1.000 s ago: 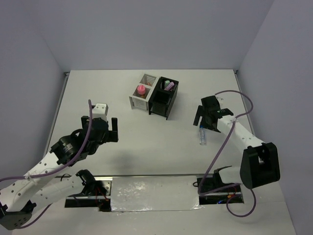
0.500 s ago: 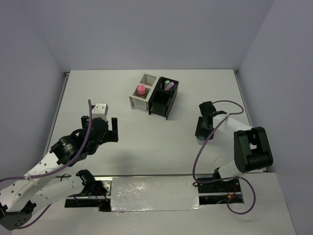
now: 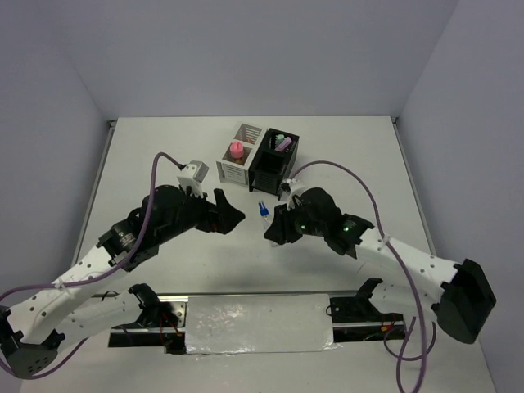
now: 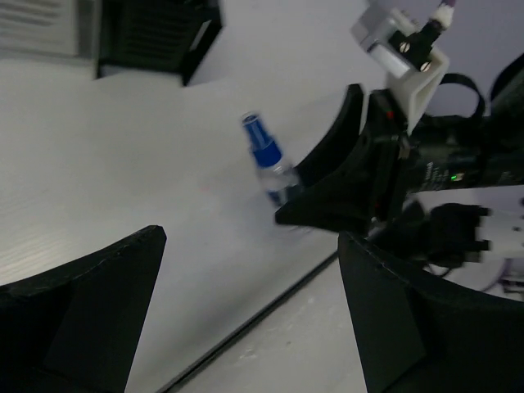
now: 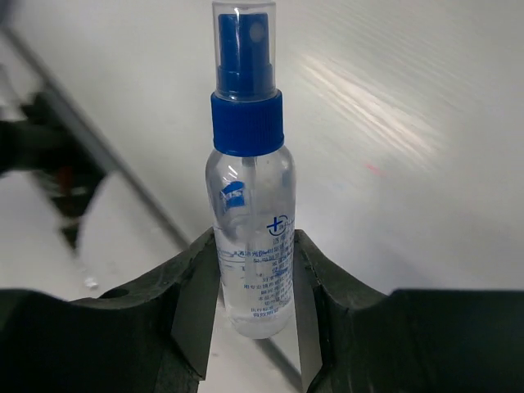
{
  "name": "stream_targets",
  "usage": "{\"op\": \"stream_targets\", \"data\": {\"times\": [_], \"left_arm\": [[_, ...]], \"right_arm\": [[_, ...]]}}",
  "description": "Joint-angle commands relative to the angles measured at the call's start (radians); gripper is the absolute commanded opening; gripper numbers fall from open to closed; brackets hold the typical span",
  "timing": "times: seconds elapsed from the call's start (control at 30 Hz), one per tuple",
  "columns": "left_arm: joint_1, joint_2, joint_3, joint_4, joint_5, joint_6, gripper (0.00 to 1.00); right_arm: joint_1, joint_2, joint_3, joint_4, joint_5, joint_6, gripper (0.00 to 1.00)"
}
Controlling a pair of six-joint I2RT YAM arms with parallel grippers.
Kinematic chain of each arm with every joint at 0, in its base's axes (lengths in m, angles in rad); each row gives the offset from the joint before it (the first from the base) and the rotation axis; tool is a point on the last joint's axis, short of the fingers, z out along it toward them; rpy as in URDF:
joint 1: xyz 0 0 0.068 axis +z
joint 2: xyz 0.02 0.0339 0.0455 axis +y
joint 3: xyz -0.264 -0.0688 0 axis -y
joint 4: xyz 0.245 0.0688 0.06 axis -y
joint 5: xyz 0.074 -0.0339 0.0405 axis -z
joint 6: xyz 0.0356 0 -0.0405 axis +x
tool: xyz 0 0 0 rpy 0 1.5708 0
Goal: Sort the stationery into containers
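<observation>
My right gripper is shut on the clear blue-capped bottle, its pads pressed against the lower body. In the top view that bottle hangs lifted in front of the containers, cap pointing toward them, held by the right gripper. The white container holds a pink tube. The black container holds a purple pen and a green one. My left gripper is open and holds nothing, just left of the bottle, with its fingers spread wide.
The two containers stand side by side at the back centre of the white table. Both arms meet near the table's middle, their grippers close together. Grey walls surround the table.
My right gripper shut on the bottle at the right side of the table, then carried it left to the centre. My left arm swung right and forward toward it, staying open.
</observation>
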Motion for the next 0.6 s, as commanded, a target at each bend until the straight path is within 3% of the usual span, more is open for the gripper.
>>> {"op": "stream_targets", "data": {"times": [0.0, 0.13, 0.3, 0.57], "left_arm": [[-0.001, 0.014, -0.001, 0.296, 0.268, -0.068, 0.99], [-0.002, 0.113, 0.085, 0.206, 0.265, -0.065, 0.99], [-0.002, 0.151, 0.059, 0.264, 0.349, -0.090, 0.98], [-0.002, 0.134, 0.042, 0.216, 0.309, -0.079, 0.85]], "right_arm": [[0.039, -0.087, -0.023, 0.213, -0.180, 0.054, 0.00], [0.131, -0.099, 0.039, 0.171, -0.203, 0.025, 0.00], [0.234, -0.087, 0.155, 0.052, -0.116, -0.060, 0.00], [0.250, -0.136, 0.172, 0.036, -0.066, -0.094, 0.00]]}}
